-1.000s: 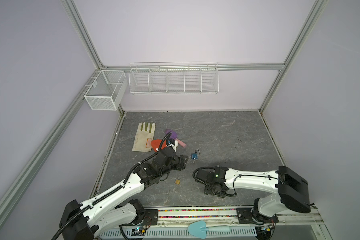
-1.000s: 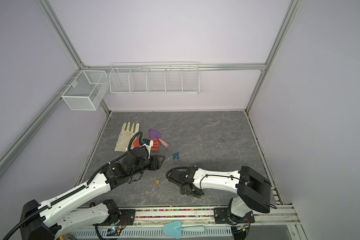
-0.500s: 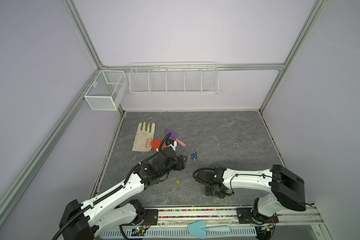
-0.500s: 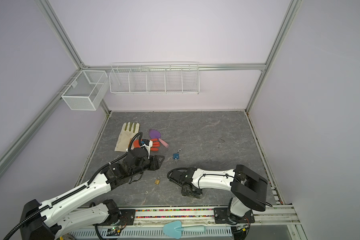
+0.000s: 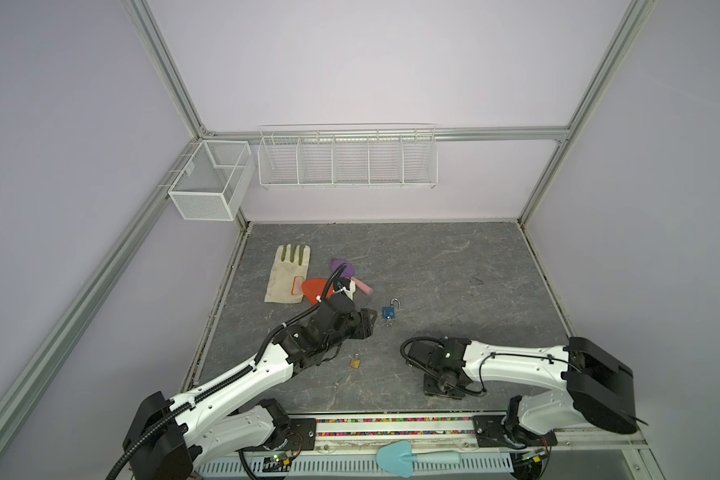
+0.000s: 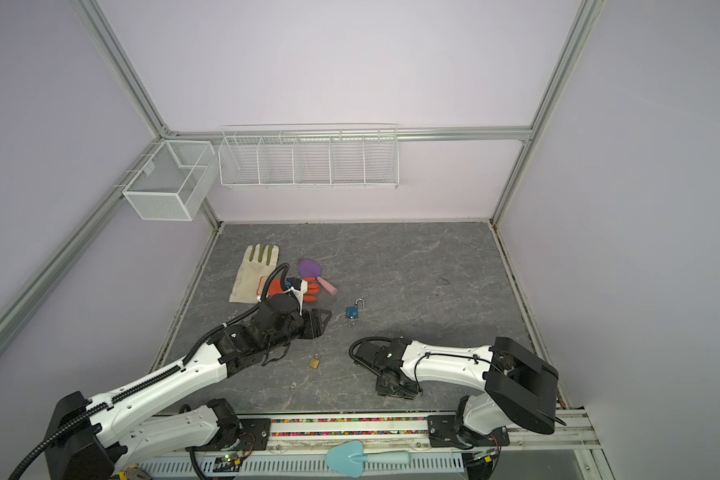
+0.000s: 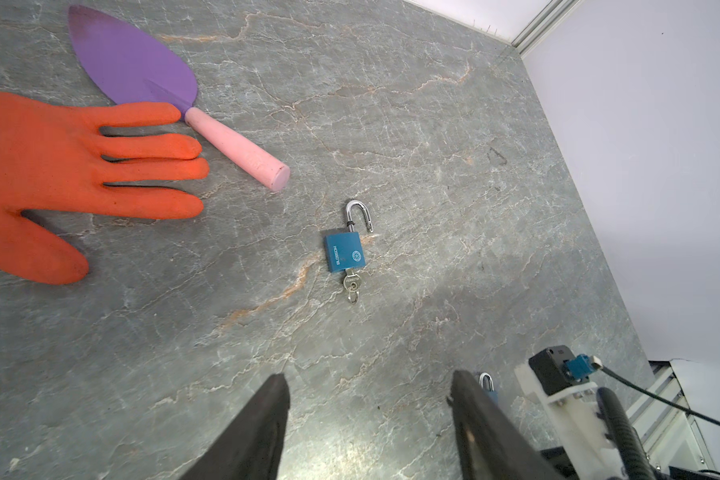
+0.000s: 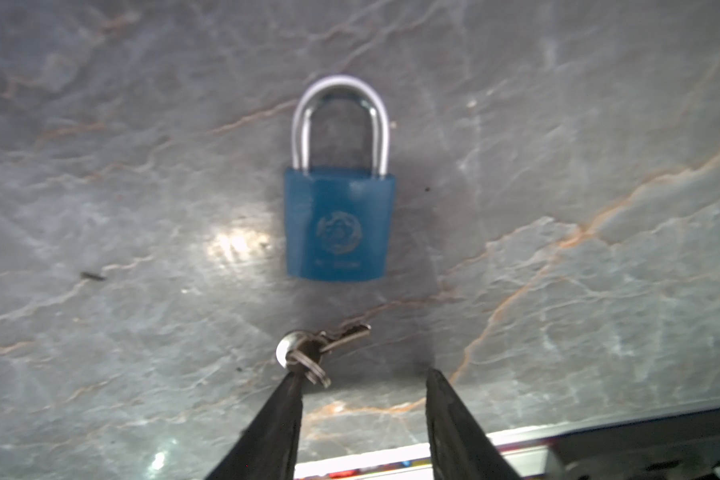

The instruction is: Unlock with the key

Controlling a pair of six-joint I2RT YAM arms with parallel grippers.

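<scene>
Pinch small, stiff, likely slick key [image 8: 308,345] by its head, near closed padlock [image 8: 337,224]. Right gripper [image 8: 361,374] spread, empty; left gripper [image 7: 367,374] likewise.

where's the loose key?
Right wrist view: the loose key lies on the tabletop between the closed blue padlock and the right end effector, ring at one fingertip; front, right of centre, hidden under that arm in top views.
</scene>
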